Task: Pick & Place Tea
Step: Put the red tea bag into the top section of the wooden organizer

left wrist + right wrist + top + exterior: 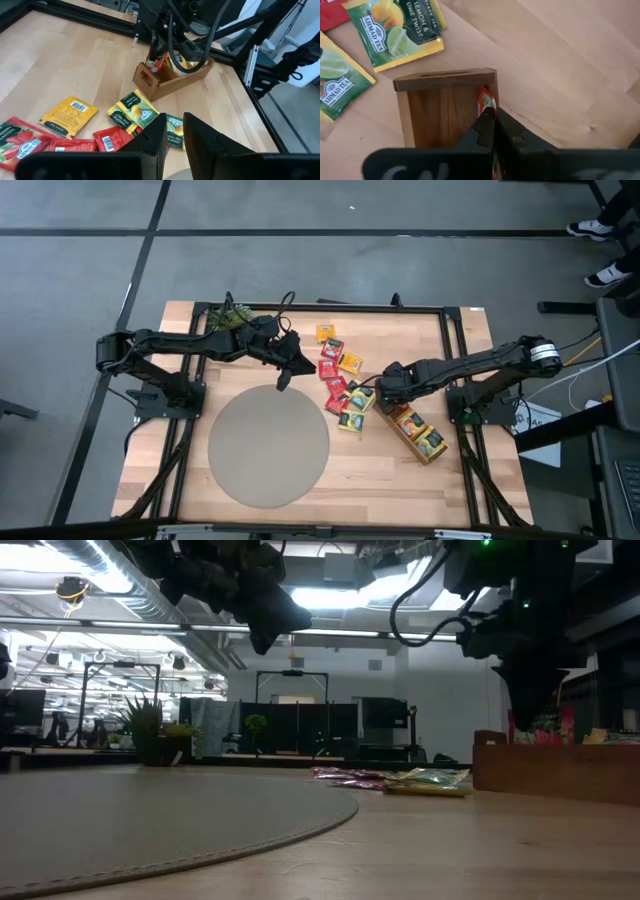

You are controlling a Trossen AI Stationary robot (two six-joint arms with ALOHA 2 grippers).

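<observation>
- The right pincer (493, 117) reaches down into the end compartment of the long brown wooden divided tray (445, 80), clenched on a red paper tea sachet (486, 102) standing upright against the wall.
- The left pincer (284, 382), fingers slightly parted and holding nothing, hovers above the bench (400, 470) beside the loose sachets (340, 385).
- A green-yellow sachet (395, 30) reads "AHMAD TEA", "LEMON & LIME TWIST".

Both arms are dark, near-black and slim — the left arm (190, 345) and the right arm (470, 363) built from jointed tubular links. Black cables loop along them. The right arm has a pale ring (545, 352) at one joint — its fingers (512, 137) are matte black, angular.
</observation>
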